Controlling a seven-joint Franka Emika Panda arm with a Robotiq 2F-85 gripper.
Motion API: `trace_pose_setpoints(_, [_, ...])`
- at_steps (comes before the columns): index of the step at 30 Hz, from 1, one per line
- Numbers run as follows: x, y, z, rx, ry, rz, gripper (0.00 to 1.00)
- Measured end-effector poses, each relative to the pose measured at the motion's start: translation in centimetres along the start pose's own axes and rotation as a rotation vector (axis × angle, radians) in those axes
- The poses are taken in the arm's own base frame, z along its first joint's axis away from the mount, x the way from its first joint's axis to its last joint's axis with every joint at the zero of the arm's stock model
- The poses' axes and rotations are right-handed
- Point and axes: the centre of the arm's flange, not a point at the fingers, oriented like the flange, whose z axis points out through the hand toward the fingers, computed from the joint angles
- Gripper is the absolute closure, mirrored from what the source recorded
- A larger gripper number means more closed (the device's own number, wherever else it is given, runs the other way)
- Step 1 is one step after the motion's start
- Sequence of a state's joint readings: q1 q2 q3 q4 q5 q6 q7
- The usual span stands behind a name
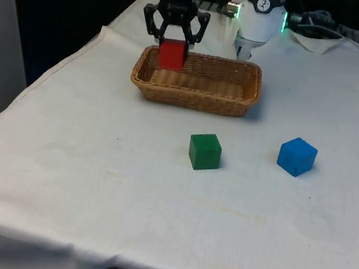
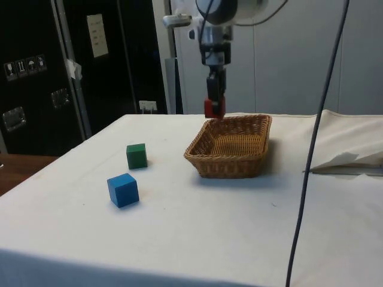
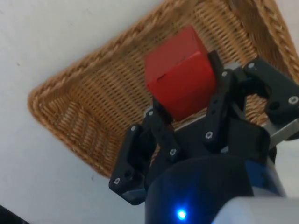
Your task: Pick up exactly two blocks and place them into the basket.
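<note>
claw (image 1: 173, 46): mine, fingers closed onto the red block, one on each side face, block hanging below the fingertips
red block (image 1: 172, 55): plain solid-red cube, smooth faces, sharp edges, no markings I can see; held in the air, clear of the wicker
position: over the basket's end on the front view's left, just above the rim; in the side view the block (image 2: 214, 107) sits above the basket's far edge
wrist check: block (image 3: 180, 72) clamped between my fingers, woven floor directly under it
basket (image 1: 242, 102): shallow rectangular wicker tray, tan weave, braided rim, nothing lying on the floor I can see; far half of the table
green block (image 1: 205, 151): dark green cube, on the cloth near of the basket, about mid-table
blue block (image 1: 297, 156): bright blue cube, turned corner-on to the front view, on the cloth to the front view's right of the green one, well apart from it
table (image 1: 90, 182): white cloth, a few faint stains toward the near edge
</note>
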State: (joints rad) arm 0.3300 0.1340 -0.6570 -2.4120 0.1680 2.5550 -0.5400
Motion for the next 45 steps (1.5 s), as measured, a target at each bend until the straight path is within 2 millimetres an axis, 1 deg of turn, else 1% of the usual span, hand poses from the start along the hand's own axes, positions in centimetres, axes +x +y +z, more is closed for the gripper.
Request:
trace_pose_setpoints(2, [-0.7,-0.4,0.7,-0.003,0.003,0.0,0.98])
trace_pose_setpoints(3, [-0.7,-0.4,0.7,-0.003,0.003,0.0,0.98])
trace_pose_setpoints(9, [-3.1,-1.0,2.8,-0.018,0.006,0.001,0.98])
trace_pose_setpoints(16, [-4.1,-0.8,3.6,-0.025,0.004,0.003,0.98])
trace_pose_setpoints(17, [-4.1,-0.8,3.6,-0.025,0.003,0.002,0.96])
trace_pose_setpoints(18, [-4.1,-0.8,3.7,-0.025,0.002,0.001,0.9])
trace_pose_setpoints(19, [-4.1,-0.9,3.7,-0.025,0.001,0.001,0.82])
trace_pose_setpoints(22, [-4.1,-0.9,3.8,-0.026,-0.001,0.001,0.53])
trace_pose_setpoints(23, [-4.1,-0.9,3.8,-0.026,-0.001,0.001,0.39])
trace_pose_setpoints(25, [-4.1,-0.9,3.8,-0.026,-0.001,0.001,0.19])
trace_pose_setpoints(27, [-4.1,-0.9,3.8,-0.026,-0.002,0.001,0.02])
trace_pose_setpoints(28, [-4.1,-0.9,3.8,-0.026,-0.002,0.0,0.0])
trace_pose_setpoints(37, [-4.0,-1.0,3.8,-0.026,0.0,0.0,0.0])
trace_pose_setpoints(41, [-3.5,-1.2,3.2,-0.023,0.016,-0.002,0.0])
trace_pose_setpoints(45, [-3.2,-1.9,1.8,0.001,0.036,-0.008,0.0])
